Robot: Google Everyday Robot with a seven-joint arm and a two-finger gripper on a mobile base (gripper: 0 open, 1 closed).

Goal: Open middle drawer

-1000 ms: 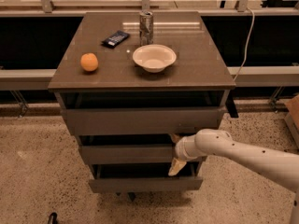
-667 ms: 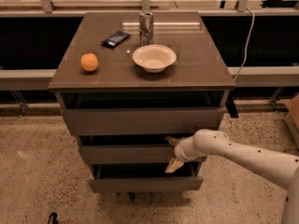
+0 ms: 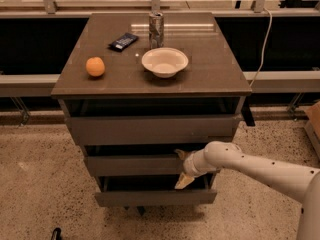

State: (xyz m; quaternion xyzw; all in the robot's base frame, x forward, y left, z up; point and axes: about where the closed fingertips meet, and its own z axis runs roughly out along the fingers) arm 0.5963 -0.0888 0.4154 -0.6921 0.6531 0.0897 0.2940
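Note:
The middle drawer (image 3: 132, 165) is the shallow grey-brown front between the taller top drawer (image 3: 150, 129) and the lowest drawer (image 3: 155, 198). It stands slightly out, with a dark gap above it. My gripper (image 3: 181, 168) is at the right part of the middle drawer's front, on the end of the white arm (image 3: 250, 166) that comes in from the lower right. It is open. One beige finger (image 3: 179, 154) is at the front's top edge and the other (image 3: 183, 182) hangs below its bottom edge.
On the cabinet top (image 3: 220, 74) are an orange (image 3: 95, 66), a white bowl (image 3: 165, 62), a metal can (image 3: 156, 29) and a dark packet (image 3: 123, 41). A cable (image 3: 261, 49) hangs at the right. Speckled floor (image 3: 40, 184) surrounds the cabinet.
My gripper has shifted a little to the left along the middle drawer's front. The drawers have not visibly moved.

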